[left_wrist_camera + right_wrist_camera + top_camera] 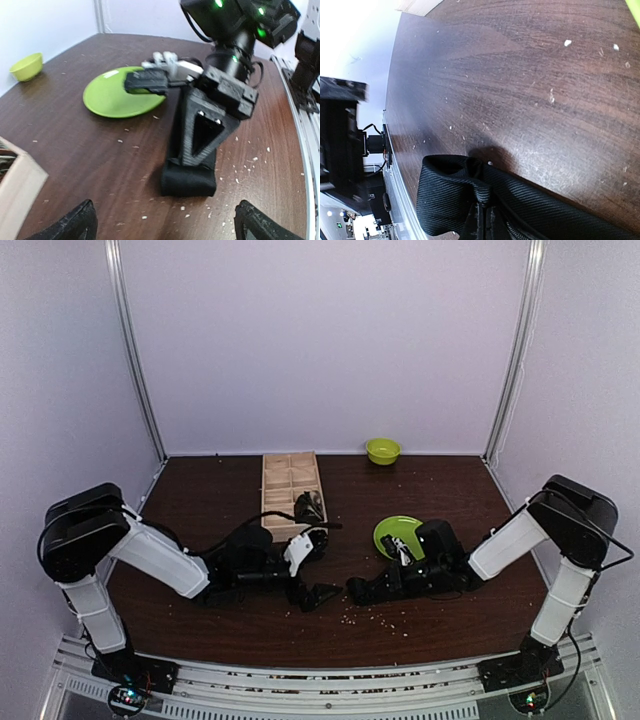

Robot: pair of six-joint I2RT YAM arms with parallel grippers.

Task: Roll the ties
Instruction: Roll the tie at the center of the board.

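Observation:
A black tie point(189, 180) lies on the brown table as a long strip, folded over at one end. It also shows in the right wrist view point(445, 192) as ribbed black fabric. My right gripper point(482, 226) is shut, pinching the top fold of the tie; in the left wrist view it point(202, 137) stands right over the tie. My left gripper point(165, 227) is open wide and empty, its fingertips point(75, 225) either side of bare table just short of the tie. In the top view both grippers, left point(318, 596) and right point(360, 590), meet at the table's front middle.
A green plate point(395, 533) lies just behind the right gripper, and a green bowl point(382, 450) stands at the back edge. A wooden compartment tray point(285, 480) stands at the back left with a dark bundle point(309, 508) at its near right corner. Pale crumbs dot the table.

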